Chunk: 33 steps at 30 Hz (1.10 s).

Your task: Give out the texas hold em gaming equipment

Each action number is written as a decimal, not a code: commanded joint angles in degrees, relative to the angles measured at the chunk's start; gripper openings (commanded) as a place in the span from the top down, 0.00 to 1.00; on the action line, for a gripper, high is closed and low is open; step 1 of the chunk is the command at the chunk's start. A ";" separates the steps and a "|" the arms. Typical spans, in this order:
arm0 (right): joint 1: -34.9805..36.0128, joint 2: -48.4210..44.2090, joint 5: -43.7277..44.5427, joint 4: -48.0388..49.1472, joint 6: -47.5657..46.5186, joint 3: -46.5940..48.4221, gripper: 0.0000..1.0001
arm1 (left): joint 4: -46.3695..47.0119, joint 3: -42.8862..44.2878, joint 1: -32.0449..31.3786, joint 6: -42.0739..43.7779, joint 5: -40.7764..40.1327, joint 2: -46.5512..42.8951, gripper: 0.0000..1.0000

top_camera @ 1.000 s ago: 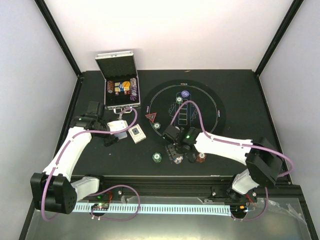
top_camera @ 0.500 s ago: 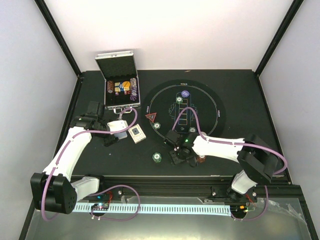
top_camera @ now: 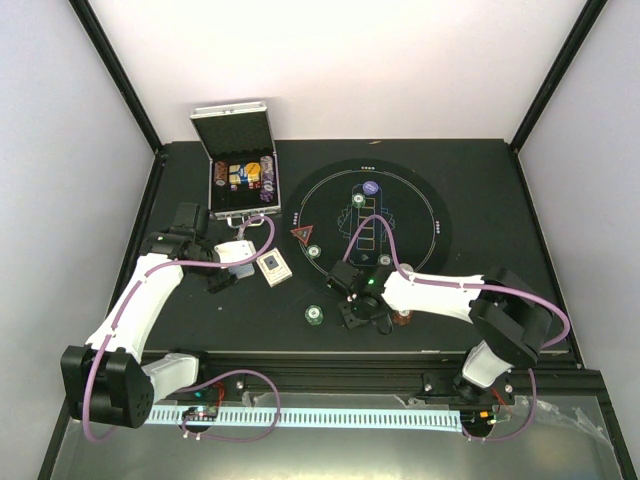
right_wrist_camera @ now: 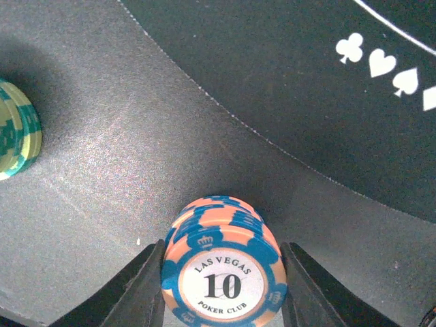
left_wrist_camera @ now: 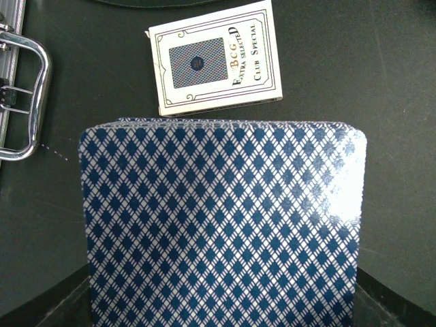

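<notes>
Black table | left gripper pinches 1 deck | right gripper flanks 1 chip stack, grip unclear

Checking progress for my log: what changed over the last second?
The right arm swung leftward; the right pincer came down and closed on the orange chip stack. The left pincer kept the card deck; case, mat, green chip stayed.

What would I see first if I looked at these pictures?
A big deck of cards with blue diamond backs, gripped in the left hand, fills that wrist's view. An orange-and-blue chip stack marked 10 sits between the fingers of the right hand. At the back left, a silver case stands open.
</notes>
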 commanded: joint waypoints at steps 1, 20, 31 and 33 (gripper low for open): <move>0.32 -0.47 1.40 -0.37 0.20 0.76 0.60 | -0.44 2.20 0.31 0.42 -0.39 -0.85 0.98; -2.79 0.03 5.90 -9.21 -4.61 16.54 0.75 | -0.72 2.34 0.29 0.32 0.05 -1.04 0.98; -14.16 21.77 6.01 -8.57 -12.85 41.61 0.77 | -0.98 1.92 0.31 0.14 0.41 -1.43 0.98; -15.19 26.97 6.27 -9.63 -13.47 47.76 0.77 | -0.90 1.84 0.28 0.14 0.38 -1.48 0.98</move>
